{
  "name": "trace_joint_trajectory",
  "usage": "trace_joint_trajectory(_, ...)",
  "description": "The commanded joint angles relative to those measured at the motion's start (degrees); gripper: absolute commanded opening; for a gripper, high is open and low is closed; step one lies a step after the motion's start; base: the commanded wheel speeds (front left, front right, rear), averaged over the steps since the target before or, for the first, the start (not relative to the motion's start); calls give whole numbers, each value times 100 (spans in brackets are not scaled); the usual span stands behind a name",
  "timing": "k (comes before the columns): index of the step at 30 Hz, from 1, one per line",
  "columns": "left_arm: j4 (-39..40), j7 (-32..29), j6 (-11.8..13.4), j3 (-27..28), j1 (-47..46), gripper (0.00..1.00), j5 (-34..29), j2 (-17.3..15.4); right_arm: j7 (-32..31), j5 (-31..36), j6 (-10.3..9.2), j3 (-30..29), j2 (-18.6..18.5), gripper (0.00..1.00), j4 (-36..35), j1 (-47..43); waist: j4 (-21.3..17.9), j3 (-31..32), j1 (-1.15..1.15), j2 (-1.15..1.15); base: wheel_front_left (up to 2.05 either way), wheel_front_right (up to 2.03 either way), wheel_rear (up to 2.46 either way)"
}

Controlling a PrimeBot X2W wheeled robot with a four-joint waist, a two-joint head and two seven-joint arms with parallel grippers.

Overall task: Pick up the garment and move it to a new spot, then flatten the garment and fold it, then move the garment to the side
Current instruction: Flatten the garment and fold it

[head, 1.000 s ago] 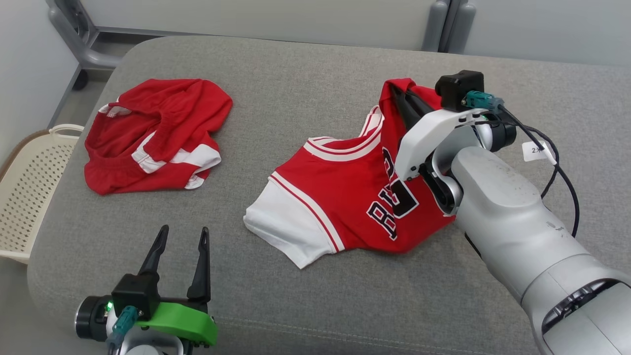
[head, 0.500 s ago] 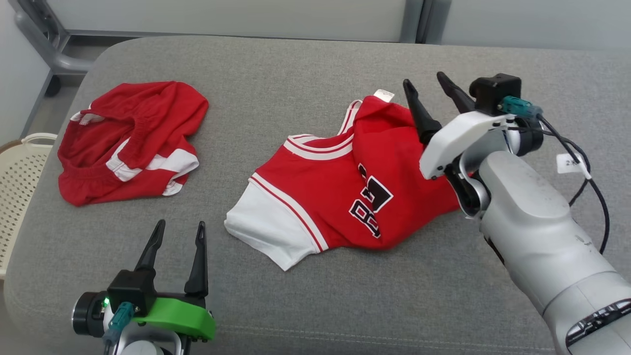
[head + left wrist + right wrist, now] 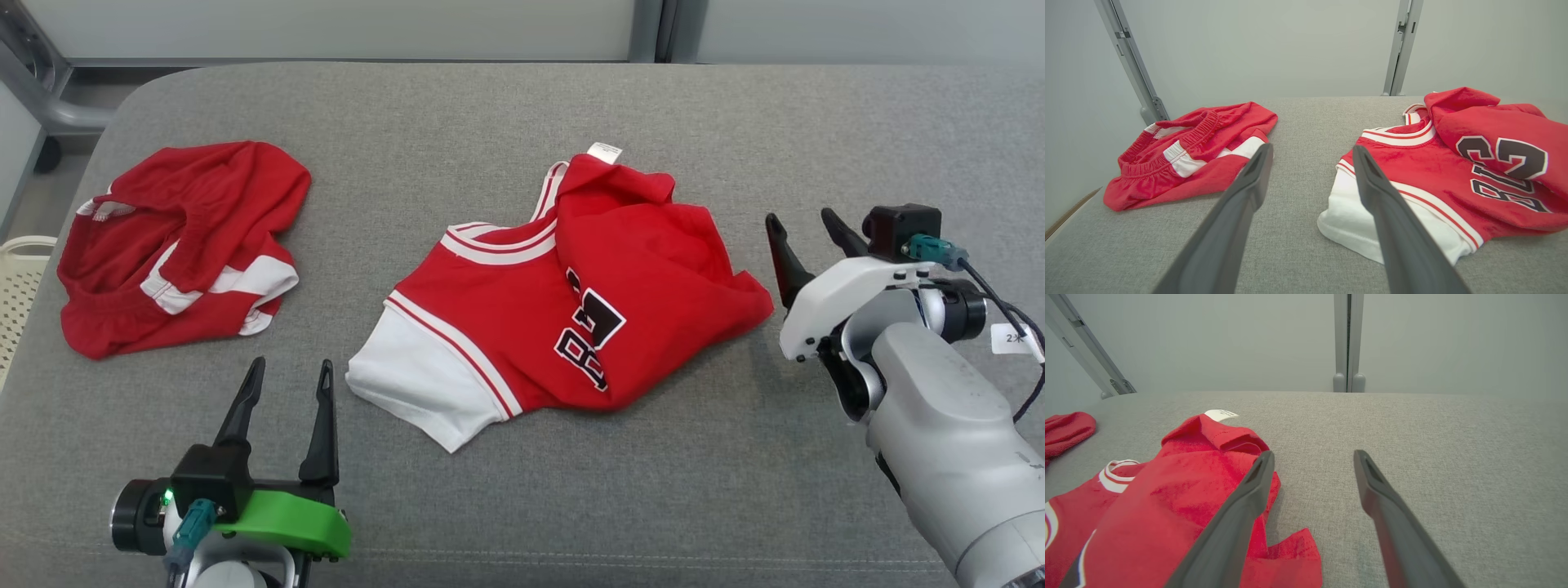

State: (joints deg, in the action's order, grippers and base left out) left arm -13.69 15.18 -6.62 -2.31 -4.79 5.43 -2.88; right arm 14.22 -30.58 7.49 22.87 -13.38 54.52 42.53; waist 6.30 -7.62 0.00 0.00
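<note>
Jersey (image 3: pixel 563 302) is lying near the middle of the grey padded surface (image 3: pixel 490 506). It is red with white trim and is not lying flat. Its right half is folding over onto the front and covering part of the black-and-white lettering. One white sleeve is pointing toward the near edge. A small white tag (image 3: pixel 605 151) is sticking out at the far end of the folded part.

Right gripper (image 3: pixel 798 216) is hovering just beside the jersey's right edge, with its fingers spread wide and gripping none of the cloth. In the right wrist view one finger is crossing in front of the red fabric and the other is showing over bare grey surface.

Left gripper (image 3: pixel 293 362) is sitting low by the near edge, with its fingers likewise spread and nothing between them. In the left wrist view they are pointing at the grey strip between the two garments, with the white sleeve just beside one finger.

Shorts (image 3: pixel 180 245), red with white stripes, are lying bunched at the far left, well apart from the jersey. A pale perforated basket (image 3: pixel 16 286) is peeking in at the left edge, beyond the surface.
</note>
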Motion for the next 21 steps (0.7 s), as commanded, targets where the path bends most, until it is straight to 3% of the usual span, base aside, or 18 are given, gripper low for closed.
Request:
trace_joint_trajectory(1,17,-2,12,21,-36,100,-78,-4,-119,-38,0,26,9,100,147,16,-9,-5,0,0,0,0,0)
trace_joint_trajectory(10,99,-2,59,247,-43,100,-177,-28,-657,-304,-1,273,101,100,758,127,-1,42,0,0,0,0,0)
trace_joint_trajectory(21,111,-2,18,331,64,100,-211,-23,-846,-511,-1,528,171,100,1333,189,165,112,0,0,0,0,0)
